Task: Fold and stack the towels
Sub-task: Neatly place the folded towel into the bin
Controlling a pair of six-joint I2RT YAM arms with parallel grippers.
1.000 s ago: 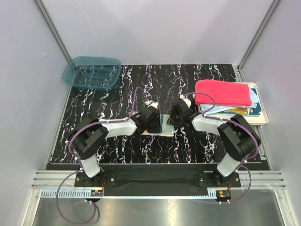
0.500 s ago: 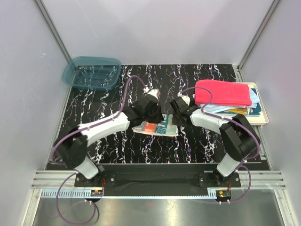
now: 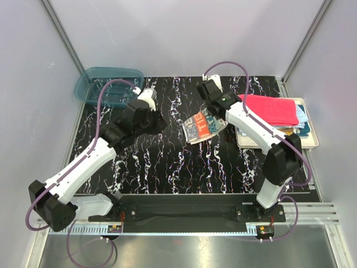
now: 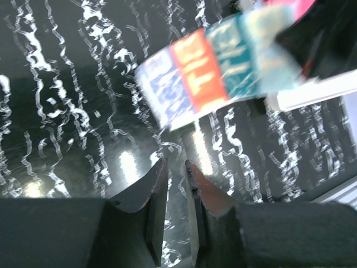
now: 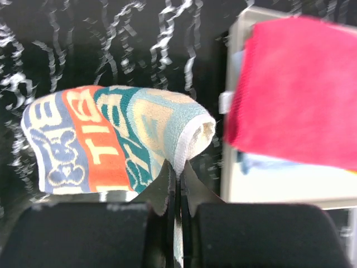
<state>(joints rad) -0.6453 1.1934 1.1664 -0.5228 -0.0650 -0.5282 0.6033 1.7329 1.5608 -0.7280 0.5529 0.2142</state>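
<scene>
Pinching lettered towel (image 5: 111,139) edge, right end effector (image 5: 177,167).

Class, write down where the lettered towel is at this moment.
In the top view the lettered towel hangs from the right gripper over the middle of the table, just left of the cream tray.

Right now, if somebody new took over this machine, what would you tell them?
Right end effector: shut on an edge of the lettered towel, which hangs from it over the table, beside the tray.
Left end effector: slightly open, holding nothing, left of that towel.
Done: folded towels are stacked on the cream tray, with the red-pink towel on top.
Left: probably set the lettered towel on the stack. No other loose towel shows.
</scene>
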